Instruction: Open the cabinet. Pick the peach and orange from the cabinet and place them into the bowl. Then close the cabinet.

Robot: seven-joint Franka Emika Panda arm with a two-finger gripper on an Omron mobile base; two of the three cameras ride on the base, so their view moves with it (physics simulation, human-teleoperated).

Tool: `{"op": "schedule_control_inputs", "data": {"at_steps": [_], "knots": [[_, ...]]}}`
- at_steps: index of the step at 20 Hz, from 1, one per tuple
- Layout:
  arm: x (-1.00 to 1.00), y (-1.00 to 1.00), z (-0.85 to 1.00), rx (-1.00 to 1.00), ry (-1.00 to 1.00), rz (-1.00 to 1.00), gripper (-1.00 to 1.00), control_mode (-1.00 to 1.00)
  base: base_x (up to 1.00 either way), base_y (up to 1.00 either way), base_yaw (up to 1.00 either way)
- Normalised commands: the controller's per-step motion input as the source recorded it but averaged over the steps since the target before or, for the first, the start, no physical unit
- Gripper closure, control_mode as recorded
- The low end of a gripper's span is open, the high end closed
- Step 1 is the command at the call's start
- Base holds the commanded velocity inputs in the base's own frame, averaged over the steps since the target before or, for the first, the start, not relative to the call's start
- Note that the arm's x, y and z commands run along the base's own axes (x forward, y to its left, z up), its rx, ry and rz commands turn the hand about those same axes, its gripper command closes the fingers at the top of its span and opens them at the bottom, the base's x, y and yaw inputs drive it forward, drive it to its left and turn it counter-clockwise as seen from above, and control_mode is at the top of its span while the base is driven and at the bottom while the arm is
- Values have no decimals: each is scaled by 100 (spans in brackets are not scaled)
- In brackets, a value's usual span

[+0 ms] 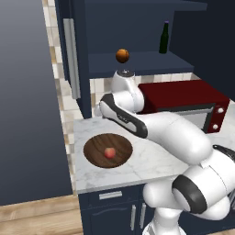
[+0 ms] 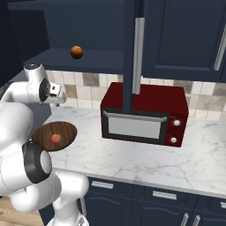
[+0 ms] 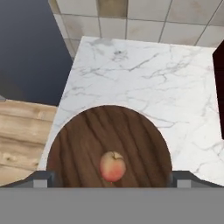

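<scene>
Hand view puts our gripper (image 3: 109, 181) spread wide and empty above the bowl (image 3: 78, 140), where the peach (image 3: 112, 166) already lies, while the orange (image 1: 122, 55) sits on the shelf of the open cabinet (image 1: 137, 62). We judge the reach up risks nudging the round orange so it rolls off the shelf edge. A green bottle (image 1: 164, 38) shares that shelf, and the red microwave (image 2: 143, 112) and open door (image 2: 132, 48) crowd our path.

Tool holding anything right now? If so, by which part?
Nothing held. The tool is open above the bowl; the peach lies loose in it.
</scene>
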Motion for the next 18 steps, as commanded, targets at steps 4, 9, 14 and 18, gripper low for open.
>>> {"op": "schedule_control_inputs", "data": {"at_steps": [4, 9, 14, 18], "knots": [[-22, -18, 28, -15, -1, 0, -100, -100, 0, 0, 0], [-12, -37, 13, -13, -1, 0, -100, -100, 0, 0, 0], [-9, -46, 3, -10, -1, 0, -100, -100, 0, 0, 0], [-13, -39, 8, -9, -5, 0, -100, -100, 0, 0, 0]]}}
